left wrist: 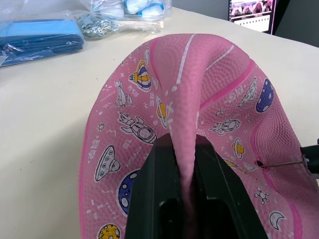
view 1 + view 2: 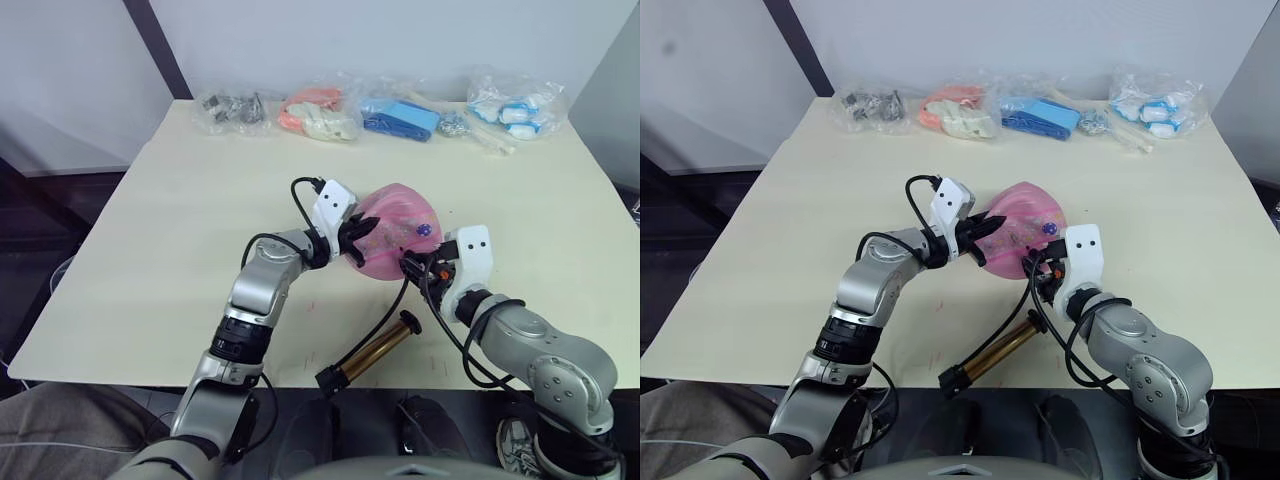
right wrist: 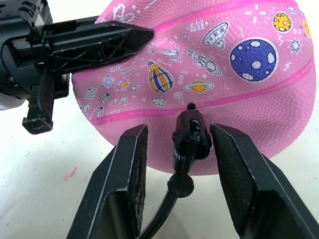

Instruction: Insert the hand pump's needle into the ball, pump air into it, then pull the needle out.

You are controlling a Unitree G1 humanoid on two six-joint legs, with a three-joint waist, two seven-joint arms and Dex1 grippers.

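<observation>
sitting mid-worktop (image 2: 150, 250), slightly toward the near edge: the pink ball (image 2: 398, 228), partly deflated and folded, printed with rockets, planets and ufos. pinched along one raised fold by the left claw (image 1: 185, 164), both black fingers (image 1: 154, 194) clenched on the pink rubber. just on the ball's right-hand side, the right claw (image 3: 178, 144), fingers spread and released, standing on either side of the small black fitting at the hose end without touching it. fitting a short way off the ball's valve hole; seen from the left wrist, the thin metal needle (image 1: 281, 163) reaching the hole, though how deep it goes in cannot be told. lying near the worktop's front edge, the bronze-gold hand pump (image 2: 375, 350), tilted, black caps at each end, its black hose curving up to the fitting. along the far edge, a row of clear bags (image 2: 400, 112) holding small items, well apart from the ball.
</observation>
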